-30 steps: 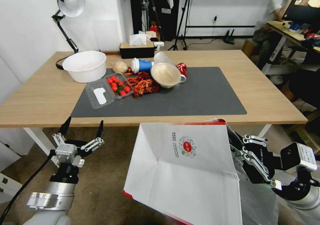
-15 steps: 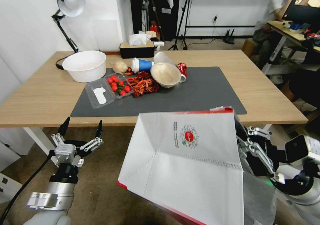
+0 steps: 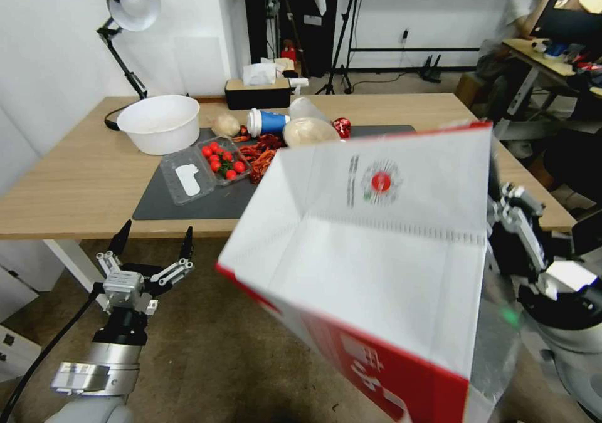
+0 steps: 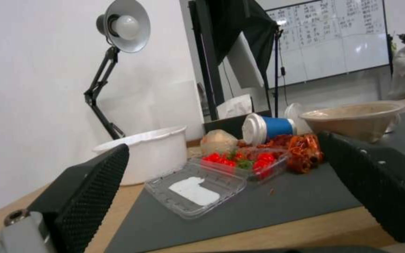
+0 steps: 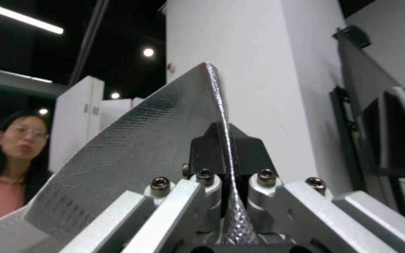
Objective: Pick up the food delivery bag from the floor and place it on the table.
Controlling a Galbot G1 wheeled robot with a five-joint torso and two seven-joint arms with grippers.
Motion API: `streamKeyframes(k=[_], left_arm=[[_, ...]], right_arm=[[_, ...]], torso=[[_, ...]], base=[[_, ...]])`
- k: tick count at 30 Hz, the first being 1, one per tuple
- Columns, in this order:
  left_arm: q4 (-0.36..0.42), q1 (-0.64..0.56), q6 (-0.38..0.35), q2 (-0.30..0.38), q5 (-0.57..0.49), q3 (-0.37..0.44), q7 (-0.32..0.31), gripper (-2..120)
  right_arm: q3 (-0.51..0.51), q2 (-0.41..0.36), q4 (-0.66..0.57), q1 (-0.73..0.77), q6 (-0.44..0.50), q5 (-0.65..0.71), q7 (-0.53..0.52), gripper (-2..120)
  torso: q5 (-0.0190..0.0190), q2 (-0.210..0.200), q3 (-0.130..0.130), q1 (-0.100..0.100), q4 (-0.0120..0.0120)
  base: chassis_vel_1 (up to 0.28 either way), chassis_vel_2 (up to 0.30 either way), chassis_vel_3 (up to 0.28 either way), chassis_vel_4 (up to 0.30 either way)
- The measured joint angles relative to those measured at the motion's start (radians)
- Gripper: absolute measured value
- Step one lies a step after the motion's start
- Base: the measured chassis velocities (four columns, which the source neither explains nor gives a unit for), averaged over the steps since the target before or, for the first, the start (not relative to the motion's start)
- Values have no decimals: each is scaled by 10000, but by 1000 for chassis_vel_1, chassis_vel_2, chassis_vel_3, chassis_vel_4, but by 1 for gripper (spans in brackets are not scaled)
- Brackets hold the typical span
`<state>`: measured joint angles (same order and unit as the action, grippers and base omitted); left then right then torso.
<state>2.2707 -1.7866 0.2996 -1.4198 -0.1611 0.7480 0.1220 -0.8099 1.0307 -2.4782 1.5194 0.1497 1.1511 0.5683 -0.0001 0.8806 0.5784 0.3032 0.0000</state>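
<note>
Both fingers of my right gripper (image 5: 226, 168) are pinching the foil edge of the delivery bag (image 3: 376, 266), holding it tilted in the air over the table's (image 3: 75, 191) near edge. My left gripper (image 3: 153, 241) sits spread wide, at about table height by the near edge.

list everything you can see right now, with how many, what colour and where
bag: 1, white and red, held above the table's near edge
table: 1, light wood
mat: 1, dark grey, on table
bowl: 1, white, table's left
tray: 1, clear, open, tomatoes inside, on mat
cup: 1, blue, lying on its side
lamp: 1, grey, behind bowl
tissue box: 1, black, table's far edge
left gripper: open, by the table's near edge
right gripper: shut on bag's foil edge
</note>
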Motion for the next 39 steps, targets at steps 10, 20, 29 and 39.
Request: streamKeyframes(k=[10, 20, 29, 39], left_arm=[[-33, -12, 64, -20, 73, -37, 3, 100], [-83, -18, 78, -46, 190, -115, 18, 100], [-92, -40, 89, -84, 305, -142, 26, 100], [-146, -104, 188, -221, 502, -235, 44, 100]], right_arm=[[350, -269, -120, -710, 359, -214, -2364, 0], [577, -787, 44, -2088, 362, 53, -5266, 0], [797, -1150, 447, -3210, 343, 369, -6882, 0], [1235, -1510, 1321, -4752, -105, 844, -9377, 0]], torso=[[1, -5, -3, -3, -1], [2, -9, -5, -5, -1], [2, -11, -6, -6, 0], [2, -12, -7, -6, 0]], base=[[0, 0, 0, 0], [0, 0, 0, 0], [0, 0, 0, 0], [0, 0, 0, 0]])
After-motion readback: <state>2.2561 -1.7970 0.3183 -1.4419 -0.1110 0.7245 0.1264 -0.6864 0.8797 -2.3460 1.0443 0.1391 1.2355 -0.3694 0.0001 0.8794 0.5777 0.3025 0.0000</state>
